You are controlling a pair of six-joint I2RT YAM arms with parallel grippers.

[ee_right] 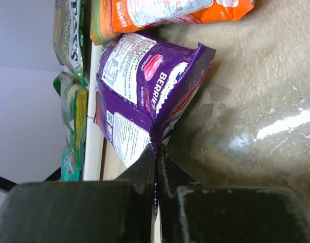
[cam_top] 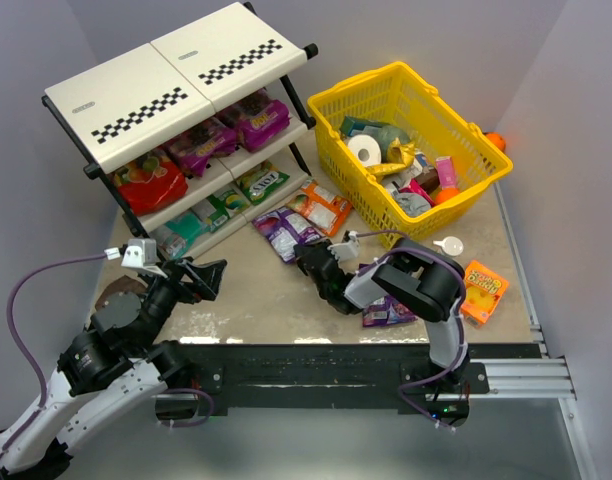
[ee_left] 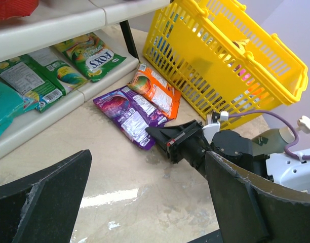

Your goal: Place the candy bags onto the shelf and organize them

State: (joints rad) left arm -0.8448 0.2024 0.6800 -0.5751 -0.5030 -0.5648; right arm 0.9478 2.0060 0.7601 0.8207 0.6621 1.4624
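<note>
The shelf (cam_top: 176, 95) stands well ahead and left of the right gripper (ee_right: 156, 154). It carries six candy bags (cam_top: 201, 145), three on the middle tier and three on the lowest, partly hidden under the panels. One yellow basket (cam_top: 406, 140) sits ahead and right; its jumbled contents cannot be counted. The right fingers are clenched on the near corner of one purple bag (ee_right: 145, 96), which rests on the table (cam_top: 266, 290). One orange bag (ee_right: 165, 15) lies just beyond, cut off. One loose bag (cam_top: 388, 312) is mostly hidden beneath the right arm. The left gripper (cam_top: 208, 278) is spread wide and grasps nothing.
</note>
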